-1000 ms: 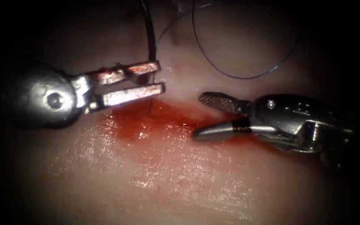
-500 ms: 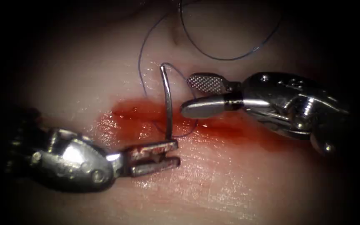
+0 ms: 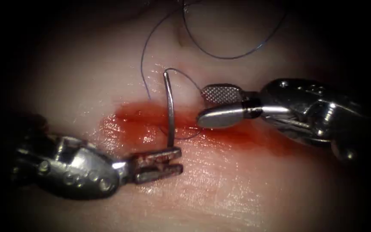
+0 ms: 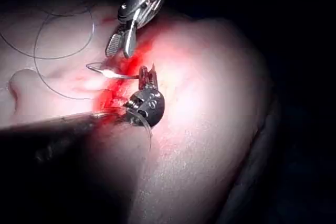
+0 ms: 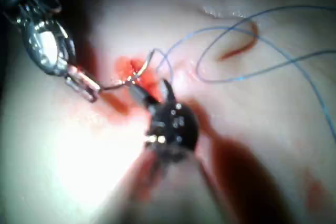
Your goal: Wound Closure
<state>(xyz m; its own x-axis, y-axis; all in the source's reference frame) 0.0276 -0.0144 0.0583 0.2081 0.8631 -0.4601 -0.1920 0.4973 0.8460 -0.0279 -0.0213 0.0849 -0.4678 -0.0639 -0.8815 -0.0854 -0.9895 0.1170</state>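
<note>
Here we see the needle standing nearly upright over the cut, free of the tissue. The left tool pinches it near its pointed end, and the swaged end, with the thread trailing off in loops, is at the top. In our judgement a firm hold well back from the tip keeps the curve from twisting in the jaws. The left tool lies low, coming in from the left below the red fluid. The right tool reaches in level from the right, its jaws parted and holding nothing, just beside the needle's shaft.
</note>
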